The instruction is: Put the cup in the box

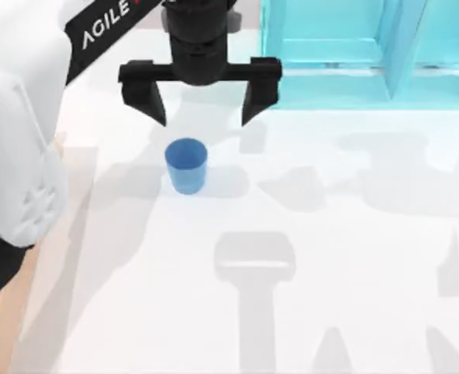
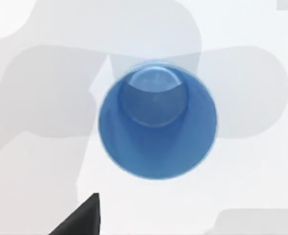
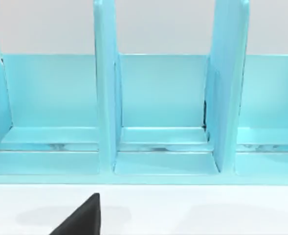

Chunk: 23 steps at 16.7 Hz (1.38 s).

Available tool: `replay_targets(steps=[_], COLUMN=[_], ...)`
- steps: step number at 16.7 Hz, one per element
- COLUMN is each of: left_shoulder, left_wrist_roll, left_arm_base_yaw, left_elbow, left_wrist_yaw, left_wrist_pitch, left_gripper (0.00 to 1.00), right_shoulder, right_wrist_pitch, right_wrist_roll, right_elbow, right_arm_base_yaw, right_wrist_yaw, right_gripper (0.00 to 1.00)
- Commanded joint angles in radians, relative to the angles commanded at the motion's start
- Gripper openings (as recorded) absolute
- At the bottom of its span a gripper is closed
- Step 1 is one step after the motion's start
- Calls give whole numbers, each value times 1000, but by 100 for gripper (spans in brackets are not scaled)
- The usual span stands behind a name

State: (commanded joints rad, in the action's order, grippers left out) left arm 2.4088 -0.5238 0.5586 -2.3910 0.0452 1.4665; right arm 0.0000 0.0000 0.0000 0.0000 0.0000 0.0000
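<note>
- My left gripper [image 1: 203, 104] has its two black fingers [image 1: 153, 100] spread wide, well wider than the cup, and nothing is between them.
- The cup [image 1: 186, 165] stands upright on the white table [image 1: 330, 257], just in front of the fingertips in the top view, a little toward the left finger's side of the gap's middle. It is apart from both fingers; neither touches it.
- From the left wrist camera I look almost straight down into the cup [image 2: 157, 120]. Its round blue rim and paler base are in plain sight, and it holds nothing.
- A black fingertip [image 2: 80, 218] pokes in at the edge of that wrist view, clear of the cup's rim with bare table between them.
- Beyond the right finger [image 1: 259, 92], toward the table's right side, stands a light cyan shelf unit [image 1: 346, 47]; its compartments look bare from above.
- The right wrist camera faces that shelf unit [image 3: 158, 112] head-on: upright dividers split it into bays, and the bays I can see hold nothing.
- A black finger [image 3: 82, 218] of the right gripper shows at the edge of that view; I cannot tell how far that gripper is open.
</note>
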Motion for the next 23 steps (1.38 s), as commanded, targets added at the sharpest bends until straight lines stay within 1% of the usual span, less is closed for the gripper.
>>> replay_targets(steps=[7, 9, 13, 15, 20, 23], left_shoulder=[0, 4, 19, 27, 30, 30], left_wrist_roll=[3, 6, 10, 12, 13, 13], left_arm_base_yaw=[-5, -5, -10, -12, -12, -12], left_elbow=[18, 75, 247, 314, 341, 341], left_wrist_yaw=[0, -1, -1, -1, -1, -1], left_wrist_pitch=[-18, -75, -274, -344, -372, -372], left_gripper=[100, 100, 100, 100, 100, 77], right_shoulder=[0, 0, 0, 0, 0, 0], right_wrist_pitch=[0, 0, 0, 0, 0, 0], right_wrist_roll=[0, 0, 0, 0, 0, 0], right_elbow=[0, 0, 0, 0, 0, 0], right_arm_base_yaw=[0, 0, 0, 0, 0, 0], right_wrist_yaw=[0, 0, 0, 0, 0, 0], right_gripper=[100, 100, 100, 100, 100, 100])
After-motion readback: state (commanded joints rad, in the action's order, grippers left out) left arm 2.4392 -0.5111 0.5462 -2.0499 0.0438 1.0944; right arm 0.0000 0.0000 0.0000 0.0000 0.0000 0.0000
